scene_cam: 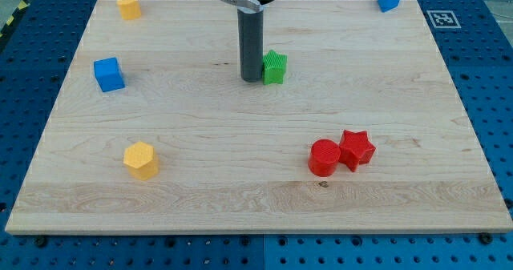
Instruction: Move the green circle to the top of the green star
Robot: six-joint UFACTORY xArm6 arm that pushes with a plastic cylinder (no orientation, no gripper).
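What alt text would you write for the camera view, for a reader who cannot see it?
My tip rests just left of the green star on a wooden board. A red circle touches a red star; no green circle shows.

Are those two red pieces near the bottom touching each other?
Yes, the red circle and the red star sit side by side with their edges pressed together, no board showing between them.
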